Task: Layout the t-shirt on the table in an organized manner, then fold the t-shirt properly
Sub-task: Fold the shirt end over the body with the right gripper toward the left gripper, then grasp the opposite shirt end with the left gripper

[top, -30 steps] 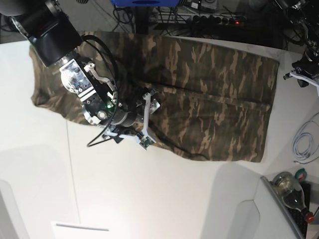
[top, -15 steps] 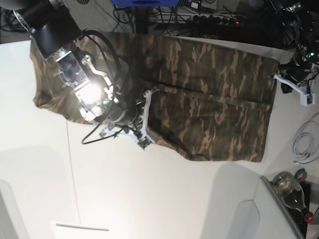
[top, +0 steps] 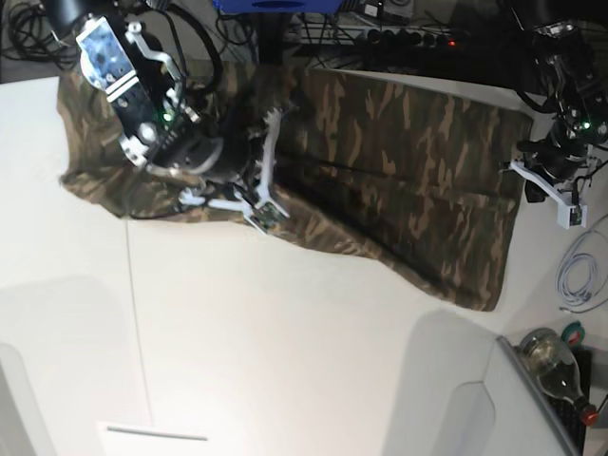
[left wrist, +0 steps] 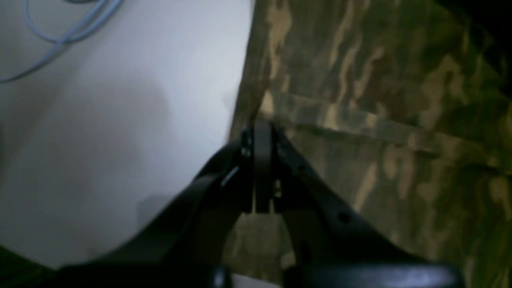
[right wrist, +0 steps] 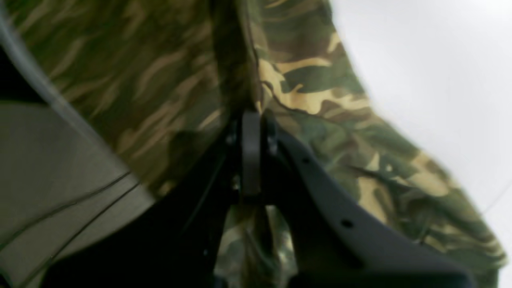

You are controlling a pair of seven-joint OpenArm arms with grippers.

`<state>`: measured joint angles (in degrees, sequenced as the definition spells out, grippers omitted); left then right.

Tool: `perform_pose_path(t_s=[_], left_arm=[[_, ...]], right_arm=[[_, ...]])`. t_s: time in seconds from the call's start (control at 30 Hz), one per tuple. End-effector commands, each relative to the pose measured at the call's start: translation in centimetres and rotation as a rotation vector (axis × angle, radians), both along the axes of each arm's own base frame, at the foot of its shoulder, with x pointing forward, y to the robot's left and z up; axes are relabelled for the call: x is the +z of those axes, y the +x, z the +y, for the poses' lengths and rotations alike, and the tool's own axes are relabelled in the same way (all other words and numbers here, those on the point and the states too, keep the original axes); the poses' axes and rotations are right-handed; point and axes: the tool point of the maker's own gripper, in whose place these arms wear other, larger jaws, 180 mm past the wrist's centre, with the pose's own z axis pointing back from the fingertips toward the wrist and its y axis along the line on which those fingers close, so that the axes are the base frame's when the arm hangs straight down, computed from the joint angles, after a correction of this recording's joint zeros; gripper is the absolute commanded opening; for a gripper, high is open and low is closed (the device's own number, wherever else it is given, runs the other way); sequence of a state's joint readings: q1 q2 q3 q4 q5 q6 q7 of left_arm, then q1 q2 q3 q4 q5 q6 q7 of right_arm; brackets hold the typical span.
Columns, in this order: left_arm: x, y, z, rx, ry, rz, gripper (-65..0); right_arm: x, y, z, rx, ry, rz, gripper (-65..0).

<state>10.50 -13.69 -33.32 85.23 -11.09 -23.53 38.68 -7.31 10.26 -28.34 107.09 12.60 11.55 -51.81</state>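
Note:
The camouflage t-shirt (top: 408, 161) lies spread over the far part of the white table (top: 285, 332). My right gripper (top: 280, 161) is at the shirt's left half and is shut on it. The right wrist view shows that right gripper (right wrist: 251, 116) pinching a ridge of the t-shirt (right wrist: 320, 100), with cloth pulled taut from it. My left gripper (top: 522, 173) is at the shirt's right edge. Seen from the left wrist, this left gripper (left wrist: 262, 126) is shut, its tips above the t-shirt (left wrist: 380, 120) where a fold meets the edge. No cloth shows between its fingers.
A glass bottle (top: 556, 366) and a coiled white cable (top: 579, 271) lie at the table's right side; the cable (left wrist: 60, 36) also shows from the left wrist. A power strip and dark cables (top: 408, 38) run behind the far edge. A white panel (top: 152, 435) sits at the near left.
My right gripper closed on the cloth and drew it up and toward the far left, pulling the shirt's near edge back. My left arm came in to the shirt's right edge.

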Motion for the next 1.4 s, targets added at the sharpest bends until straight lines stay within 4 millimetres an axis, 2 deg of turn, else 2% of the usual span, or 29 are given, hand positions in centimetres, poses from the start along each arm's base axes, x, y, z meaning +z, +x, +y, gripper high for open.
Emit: perform_pose_path(t_s=[0.0, 0.07, 0.13, 0.2, 0.3, 0.37, 0.53, 0.67, 0.77, 0.9, 1.0, 1.03, 1.13, 1.17, 1.2, 1.23, 1.37], left_arm=[[-0.1, 0.1, 0.4, -0.006, 0.002, 0.0, -65.0], [-1.7, -0.7, 0.5, -0.006, -0.014, 0.05, -65.0], [-2.5, -1.3, 0.7, 0.009, -0.026, 0.071, -65.0], [-2.6, -1.4, 0.7, 0.011, -0.028, 0.073, -65.0], [-2.4, -1.4, 0.8, 0.008, -0.023, 0.072, -65.0], [-1.8, -1.3, 1.3, 0.0, -0.002, 0.066, -65.0], [-0.3, -2.0, 2.0, -0.032, 0.054, 0.061, -65.0], [2.1, -2.5, 0.9, -0.09, 0.107, 0.021, -65.0], [4.0, -1.9, -0.2, -0.122, 0.13, -0.028, -65.0], [4.9, 0.1, -0.5, -0.11, 0.123, -0.08, -65.0], [3.9, 0.6, 0.3, -0.066, 0.085, -0.071, -65.0], [3.8, 0.5, 1.3, -0.029, 0.08, -0.073, -60.7], [3.0, 0.1, 3.3, 0.117, 0.015, -0.105, -33.2], [3.1, 0.0, 3.8, 0.162, -0.003, -0.126, -25.8], [3.1, 0.0, 3.9, 0.188, -0.019, -0.139, -21.6], [3.1, -0.1, 4.0, 0.208, -0.031, -0.15, -19.3], [3.2, 0.7, 3.1, 0.281, -0.097, -0.212, -18.8]], right_arm=[[0.7, 0.0, 0.2, -0.001, 0.02, -0.024, -65.0], [-0.1, -1.5, 0.1, 0.001, 0.016, 0.013, -65.0], [-1.3, -3.0, -0.8, 0.005, -0.009, 0.052, -65.0], [-2.8, -4.4, -1.3, 0.004, -0.032, 0.102, -65.0], [-6.4, -5.9, -2.6, -0.015, -0.089, 0.207, -65.0], [-7.4, -5.7, -2.8, -0.021, -0.09, 0.213, -65.0], [-6.4, -4.8, -2.1, -0.026, -0.052, 0.164, -65.0], [-5.6, -4.4, -1.8, -0.022, -0.037, 0.141, -65.0], [-5.5, -4.3, -1.8, -0.023, -0.037, 0.138, -65.0], [-5.5, -4.2, -1.9, -0.028, -0.038, 0.137, -65.0], [-5.4, -4.1, -1.8, -0.023, -0.037, 0.133, -65.0], [-5.4, -4.1, -1.8, -0.023, -0.036, 0.132, -65.0], [-5.4, -4.2, -1.8, -0.023, -0.037, 0.135, -65.0], [-5.4, -4.2, -1.8, -0.023, -0.037, 0.135, -65.0], [-5.4, -4.2, -1.8, -0.023, -0.037, 0.135, -65.0], [-5.5, -4.2, -1.8, -0.023, -0.038, 0.136, -65.0], [-5.5, -4.2, -1.8, -0.023, -0.038, 0.137, -65.0]])
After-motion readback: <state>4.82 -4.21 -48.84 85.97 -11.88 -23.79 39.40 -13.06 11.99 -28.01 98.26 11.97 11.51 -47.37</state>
